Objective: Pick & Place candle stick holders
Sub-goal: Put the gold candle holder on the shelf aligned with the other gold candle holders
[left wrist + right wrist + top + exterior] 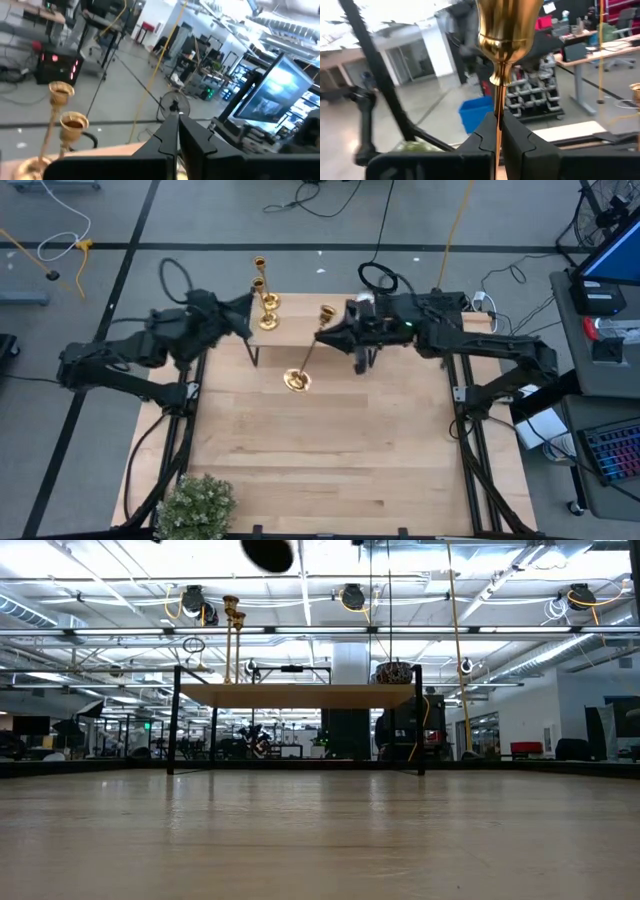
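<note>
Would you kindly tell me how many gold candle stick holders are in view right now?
3. Two candle stick holders stand on the raised shelf near the left gripper; the third candle stick holder is gripped by the right gripper.

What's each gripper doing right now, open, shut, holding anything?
Left gripper: shut, holding nothing, beside the two candle stick holders on the raised shelf.
Right gripper: shut on the third candle stick holder, gripping its stem.
</note>
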Tool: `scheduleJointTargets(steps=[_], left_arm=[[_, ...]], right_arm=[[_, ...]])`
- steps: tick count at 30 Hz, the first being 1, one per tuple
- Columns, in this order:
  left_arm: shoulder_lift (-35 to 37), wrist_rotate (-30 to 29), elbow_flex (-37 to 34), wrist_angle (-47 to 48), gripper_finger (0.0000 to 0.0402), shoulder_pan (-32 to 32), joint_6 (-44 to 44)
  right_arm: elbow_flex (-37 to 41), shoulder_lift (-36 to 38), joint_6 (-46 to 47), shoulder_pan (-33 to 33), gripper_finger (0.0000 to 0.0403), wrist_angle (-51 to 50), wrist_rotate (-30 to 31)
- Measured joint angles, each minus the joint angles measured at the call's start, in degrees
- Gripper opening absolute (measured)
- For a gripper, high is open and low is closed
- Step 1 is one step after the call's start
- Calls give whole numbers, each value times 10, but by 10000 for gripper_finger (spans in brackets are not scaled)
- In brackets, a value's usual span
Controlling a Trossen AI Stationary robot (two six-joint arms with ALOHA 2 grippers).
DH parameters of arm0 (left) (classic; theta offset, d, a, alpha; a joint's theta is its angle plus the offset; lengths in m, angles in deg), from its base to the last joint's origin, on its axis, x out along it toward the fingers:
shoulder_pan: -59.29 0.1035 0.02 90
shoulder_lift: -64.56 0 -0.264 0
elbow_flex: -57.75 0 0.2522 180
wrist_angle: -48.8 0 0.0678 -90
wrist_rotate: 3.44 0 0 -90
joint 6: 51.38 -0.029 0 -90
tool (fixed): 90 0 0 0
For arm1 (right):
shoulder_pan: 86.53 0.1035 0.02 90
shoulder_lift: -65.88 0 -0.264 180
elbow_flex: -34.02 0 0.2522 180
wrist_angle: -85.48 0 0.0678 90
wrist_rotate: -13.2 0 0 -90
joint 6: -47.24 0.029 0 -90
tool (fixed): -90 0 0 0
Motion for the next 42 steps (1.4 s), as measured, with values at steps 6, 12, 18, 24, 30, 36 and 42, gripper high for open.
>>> scheduleJointTargets(steps=[6, 12, 18, 24, 30, 36, 42], left_arm=[[36, 0, 0, 79, 7, 0, -2], [42, 1, 0, 186, 10, 0, 71], [43, 20, 0, 230, 4, 0, 89], [48, 42, 0, 233, 12, 0, 89], [75, 41, 0, 270, 5, 0, 105], [92, 40, 0, 286, 15, 0, 129], [91, 46, 0, 286, 5, -1, 129]], right_arm=[[-95, -95, -34, -33, 1, -34, -15], [-181, -171, -57, -76, 1, -42, 8], [-275, -245, -94, -91, 1, -116, 18], [-351, -305, -151, -75, 1, -179, 31], [-357, -313, -190, -68, 0, -182, 77], [-357, -313, -202, -72, 0, -189, 79], [-357, -313, -211, -74, 0, -202, 94]])
